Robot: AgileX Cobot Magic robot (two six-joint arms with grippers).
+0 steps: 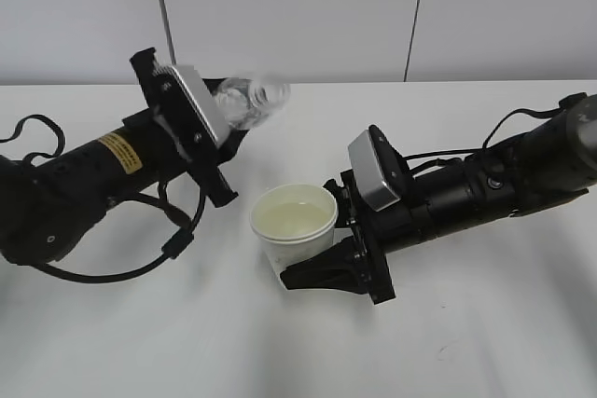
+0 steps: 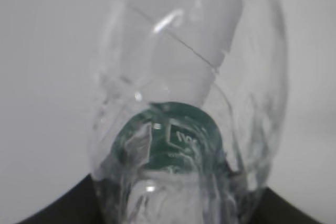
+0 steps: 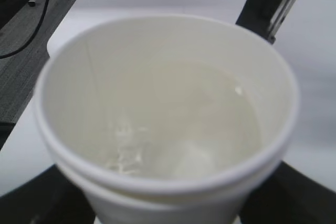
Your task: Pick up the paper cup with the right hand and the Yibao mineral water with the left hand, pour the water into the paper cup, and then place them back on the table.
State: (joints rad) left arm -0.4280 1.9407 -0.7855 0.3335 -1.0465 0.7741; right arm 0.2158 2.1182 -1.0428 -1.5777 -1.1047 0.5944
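Observation:
My left gripper (image 1: 229,142), on the yellow-stickered arm, is shut on the clear Yibao mineral water bottle (image 1: 247,102). It holds the bottle tilted above the table, neck pointing right and blurred. In the left wrist view the bottle (image 2: 184,77) fills the frame, its green label (image 2: 170,142) showing through the plastic. My right gripper (image 1: 317,253) is shut on the cream-white paper cup (image 1: 295,227), held upright with water inside. The cup (image 3: 163,124) fills the right wrist view, with water in it. The bottle's mouth is up and left of the cup's rim.
The white table (image 1: 298,351) stretches all round both arms. Black cables (image 1: 37,132) loop beside the left arm. A grey panelled wall (image 1: 298,6) stands behind the table. In the right wrist view a dark floor (image 3: 26,40) and a frame (image 3: 273,3) show beyond the table.

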